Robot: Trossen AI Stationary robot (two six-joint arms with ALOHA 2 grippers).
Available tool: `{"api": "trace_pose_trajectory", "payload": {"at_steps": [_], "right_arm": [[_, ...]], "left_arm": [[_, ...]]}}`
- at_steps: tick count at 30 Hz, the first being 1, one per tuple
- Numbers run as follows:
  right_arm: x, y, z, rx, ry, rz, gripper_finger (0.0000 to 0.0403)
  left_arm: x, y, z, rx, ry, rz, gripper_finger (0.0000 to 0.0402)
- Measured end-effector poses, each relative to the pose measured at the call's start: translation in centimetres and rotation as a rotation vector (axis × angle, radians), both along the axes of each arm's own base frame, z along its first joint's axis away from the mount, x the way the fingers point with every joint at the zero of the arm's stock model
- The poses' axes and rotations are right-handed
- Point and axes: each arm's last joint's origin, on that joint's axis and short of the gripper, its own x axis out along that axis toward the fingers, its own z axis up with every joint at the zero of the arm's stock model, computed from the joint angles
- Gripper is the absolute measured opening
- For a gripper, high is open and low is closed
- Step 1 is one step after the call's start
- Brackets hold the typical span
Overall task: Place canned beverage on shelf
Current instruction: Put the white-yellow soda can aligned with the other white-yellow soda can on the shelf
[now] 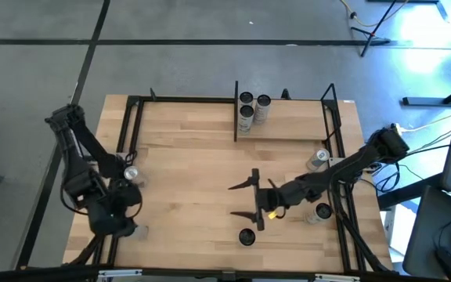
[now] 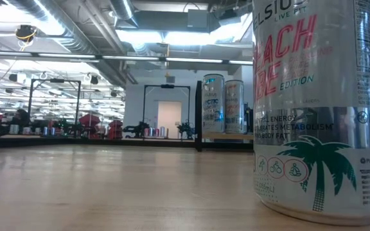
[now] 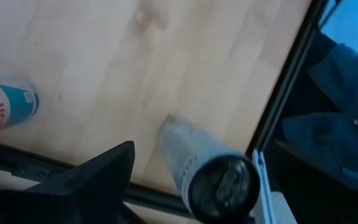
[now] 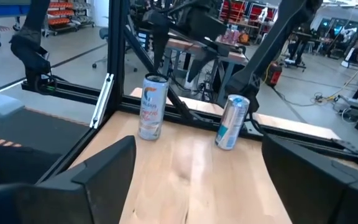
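You are working over a large light-wood tabletop (image 1: 194, 188) edged by a black metal frame (image 1: 135, 125), standing on grey floor; the low view looks across it into a bright workshop with ceiling ducts. The narrow light-wood plank shelf (image 1: 296, 129) with thin black posts runs along the far edge and already carries three silver cans (image 1: 250, 108) at its left end.

Your right gripper (image 1: 249, 200) hovers mid-table with its dark fingers spread wide and nothing between them. A black-topped can (image 1: 247, 236) stands upright near the front edge, just beside it. Two more cans (image 1: 317, 160) (image 1: 319, 211) flank the right arm. Your left gripper (image 1: 131, 207) waits at the left edge, fingers apart and empty, with two cans (image 1: 130, 174) (image 1: 141, 230) just beside it.
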Motion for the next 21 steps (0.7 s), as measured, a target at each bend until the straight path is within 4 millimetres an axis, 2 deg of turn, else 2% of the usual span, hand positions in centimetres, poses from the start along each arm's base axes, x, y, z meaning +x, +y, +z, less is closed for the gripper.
{"api": "trace_pose_trajectory", "payload": {"at_steps": [7, 13, 21], "right_arm": [[0.2, 0.1, -0.5, 0.020, 0.015, -0.002, 0.0333], [0.2, 0.1, -0.5, 0.021, 0.013, -0.002, 0.0333], [0.2, 0.1, -0.5, 0.017, 0.016, -0.002, 0.0333]], "left_arm": [[-0.8, -1.3, -0.6, 0.019, 0.022, -0.032, 0.0357], [-0.9, -3.1, -2.1, 0.074, 0.072, -0.071, 0.0357], [-0.8, -3.6, -2.5, 0.078, 0.089, -0.087, 0.0357]]}}
